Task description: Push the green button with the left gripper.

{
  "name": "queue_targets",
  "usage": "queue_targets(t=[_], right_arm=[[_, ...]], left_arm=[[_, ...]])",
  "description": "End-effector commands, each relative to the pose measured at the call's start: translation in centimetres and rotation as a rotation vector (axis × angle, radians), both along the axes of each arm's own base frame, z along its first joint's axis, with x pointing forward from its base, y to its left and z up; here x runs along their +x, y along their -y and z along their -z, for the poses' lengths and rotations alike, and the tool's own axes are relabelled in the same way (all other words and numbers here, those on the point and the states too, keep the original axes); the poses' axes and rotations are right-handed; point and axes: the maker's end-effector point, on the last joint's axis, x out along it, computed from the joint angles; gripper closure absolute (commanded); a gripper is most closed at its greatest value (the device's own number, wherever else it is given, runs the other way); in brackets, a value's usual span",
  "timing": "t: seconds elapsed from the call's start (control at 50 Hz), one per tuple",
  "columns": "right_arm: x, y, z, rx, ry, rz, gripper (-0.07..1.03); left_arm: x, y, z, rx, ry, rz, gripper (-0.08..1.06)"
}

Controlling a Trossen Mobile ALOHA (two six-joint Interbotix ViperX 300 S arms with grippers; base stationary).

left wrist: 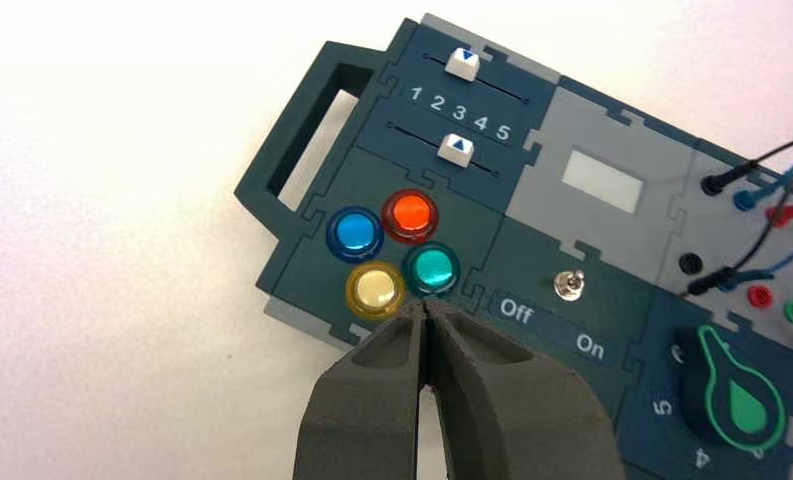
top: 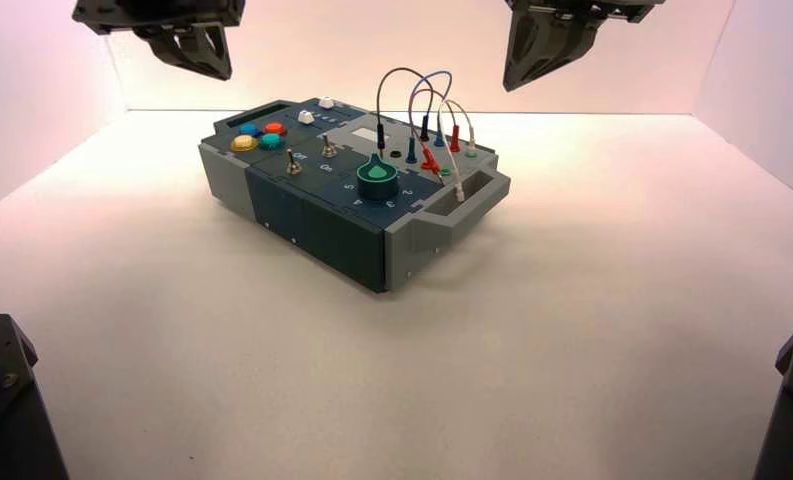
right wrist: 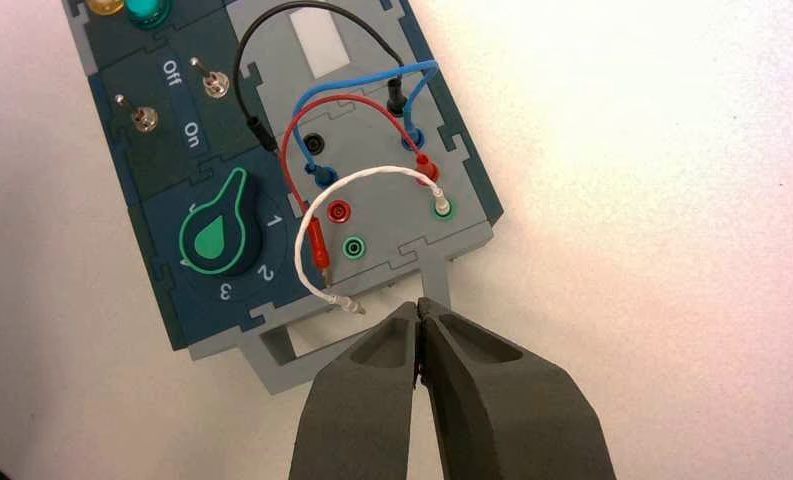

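Observation:
The green button (top: 271,141) is a small teal dome on the box's left end, in a cluster with yellow (left wrist: 375,289), red (left wrist: 410,214) and blue (left wrist: 354,231) buttons. In the left wrist view the green button (left wrist: 432,268) lies just beyond my left gripper (left wrist: 425,308), which is shut and empty. In the high view the left gripper (top: 215,68) hangs high above the box, well clear of it. The right gripper (top: 517,80) also hangs high, shut (right wrist: 418,305) and empty, over the box's grey handle end. The green button (right wrist: 147,10) peeks in at the right wrist view's edge.
The box (top: 312,215) stands turned on the white table. It carries two white-capped sliders (left wrist: 457,148), toggle switches (left wrist: 570,285) marked Off and On, a dark-green knob (top: 377,178) and looped wires (top: 427,110) in sockets. White walls enclose the table; dark arm bases (top: 7,400) fill both near corners.

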Motion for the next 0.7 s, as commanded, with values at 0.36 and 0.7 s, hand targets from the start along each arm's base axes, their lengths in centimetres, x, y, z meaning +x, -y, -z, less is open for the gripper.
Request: queue_targets(t=[0.36, 0.7], right_arm=[[1.7, -0.2, -1.5, 0.019, 0.043, 0.015, 0.98], [2.6, -0.7, -1.0, 0.009, 0.022, 0.012, 0.98]], left_arm=[[3.0, 1.3, -0.2, -0.006, 0.019, 0.011, 1.01], [3.1, 2.1, 0.3, -0.013, 0.005, 0.019, 1.01]])
